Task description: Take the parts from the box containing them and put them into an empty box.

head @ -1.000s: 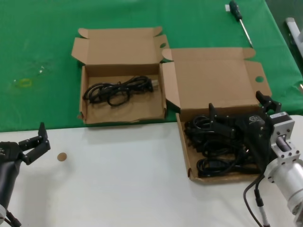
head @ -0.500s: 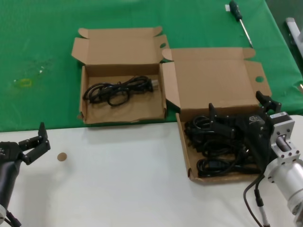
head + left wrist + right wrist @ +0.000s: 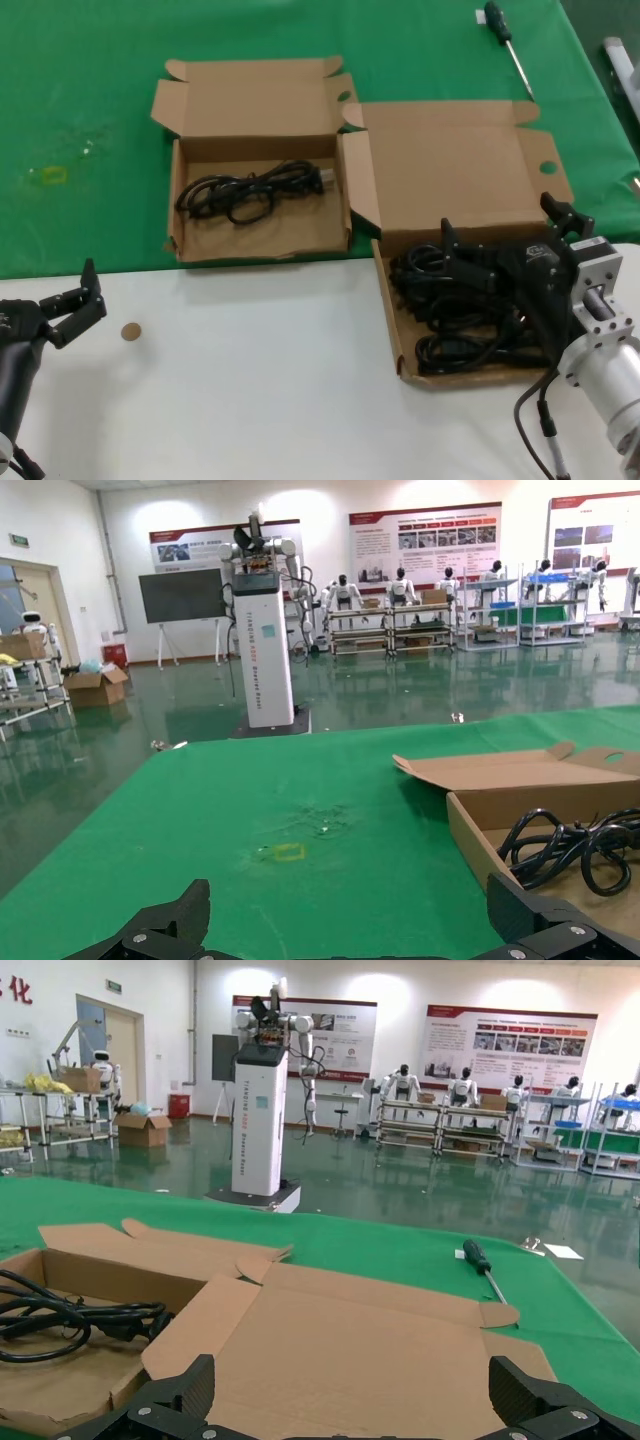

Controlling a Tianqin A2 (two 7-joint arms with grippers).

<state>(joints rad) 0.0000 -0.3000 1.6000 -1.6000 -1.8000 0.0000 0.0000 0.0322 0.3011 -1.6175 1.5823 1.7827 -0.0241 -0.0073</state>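
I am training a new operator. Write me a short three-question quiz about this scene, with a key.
1. True or false: the narrower-lidded brown cardboard box is empty.
2. Which gripper is over the broad-lidded brown cardboard box: A left gripper, B right gripper?
3. What tool lies on the green cloth behind the boxes?

Key:
1. False; one black coiled power cord lies inside.
2. B, fingers open.
3. The black-handled screwdriver.

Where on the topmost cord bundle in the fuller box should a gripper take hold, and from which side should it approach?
Probably from above, closing across the bunched middle of the top cord bundle. The cords lie flat in the shallow source box, whose walls and raised lid block a sideways approach. The right gripper already hangs open over them; the left gripper is parked, open, over the table's left side.
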